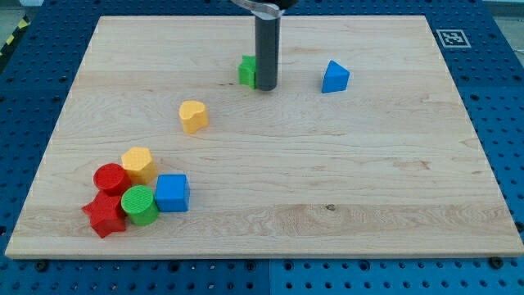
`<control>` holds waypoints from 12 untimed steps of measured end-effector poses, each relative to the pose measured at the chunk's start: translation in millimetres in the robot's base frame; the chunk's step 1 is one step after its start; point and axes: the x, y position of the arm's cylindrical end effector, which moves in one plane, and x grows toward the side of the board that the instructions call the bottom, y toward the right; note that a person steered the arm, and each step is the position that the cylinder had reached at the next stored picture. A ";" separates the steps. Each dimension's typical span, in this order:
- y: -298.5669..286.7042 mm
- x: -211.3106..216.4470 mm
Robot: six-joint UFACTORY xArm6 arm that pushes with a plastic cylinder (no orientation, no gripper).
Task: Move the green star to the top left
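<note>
Cluster, far to lower left of my tip [266, 88]: red star [104, 215], red cylinder [110, 178], yellow hexagonal block [139, 163], green cylinder [140, 205] and blue cube [173, 192], packed touching near the board's bottom-left corner; well apart from the work area.
Yellow heart-shaped block [193, 116]: alone, down and to the left of the tip, well apart from it.
Green star [246, 71]: immediately left of the rod, apparently touching it; right part hidden behind the rod; located in the upper middle of the wooden board [368, 180], well short of the top-left corner.
Tool state: plain rod, no jaws to open or close; lower end down at board level against the star's right side; clamped on nothing.
Blue triangular block [334, 76]: right of the tip, clearly apart, not involved.
Progress, judged: push apparently set up, most of the leftward travel outstanding.
Risk one: off-centre contact on the star's points likely to spin it, letting the block slip past the rod toward the view's top or bottom.
Risk two: push line angled too low would steer toward the yellow heart.
Risk three: overshoot near the corner could carry the star off the board's edge.
</note>
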 end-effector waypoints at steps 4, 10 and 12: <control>-55.7 -75.8; -133.7 -120.8; -141.3 -102.1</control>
